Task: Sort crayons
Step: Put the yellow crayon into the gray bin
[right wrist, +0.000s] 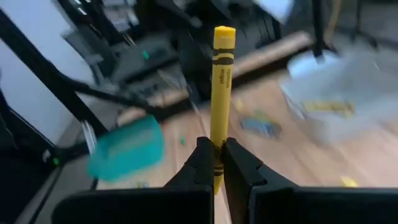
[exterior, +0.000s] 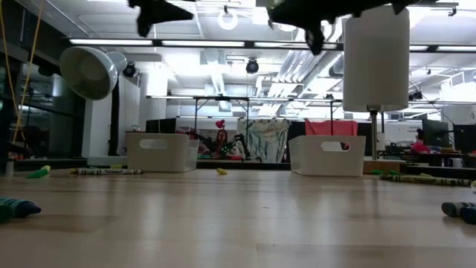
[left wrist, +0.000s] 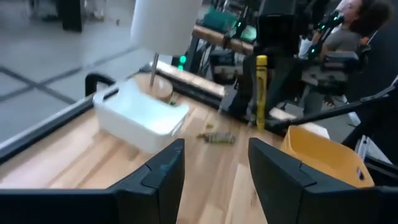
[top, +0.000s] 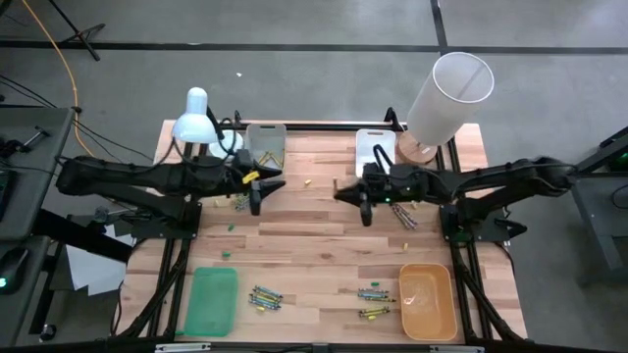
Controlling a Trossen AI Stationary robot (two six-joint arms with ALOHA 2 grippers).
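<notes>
The right hand [right wrist: 214, 163] is clenched on a yellow wax crayon with black label marks [right wrist: 221, 93]. It grips the crayon at its lower end, so the stick stands up straight between the two fingers. Seen from above, this hand [top: 365, 204] hangs over the middle of the light wooden counter [top: 314, 250], at about one o'clock from the counter's centre. I think the upright hold keeps the crayon steady while the arm carries it to the other hand.

The left hand [top: 257, 196] is released, its fingers stand apart with nothing between them. It moves at about eleven o'clock from the centre, probably to take the crayon from the other arm.

The other crayons lie in small groups. One group [top: 265, 297] is at about seven o'clock, just beside the flat green plastic tray [top: 213, 300]. Two more groups [top: 373, 292] are at about five o'clock, next to the orange plastic tray [top: 429, 300]. A few loose crayons [top: 404, 218] lie at about three o'clock, near the right arm. Two white plastic bins [top: 374, 145] stand at the far edge, at about twelve o'clock. Nearby stand a white desk lamp [top: 196, 120] and a tall white cylinder [top: 446, 96].

In my judgement the sorting is only at its beginning, because most crayons lie outside the trays.
</notes>
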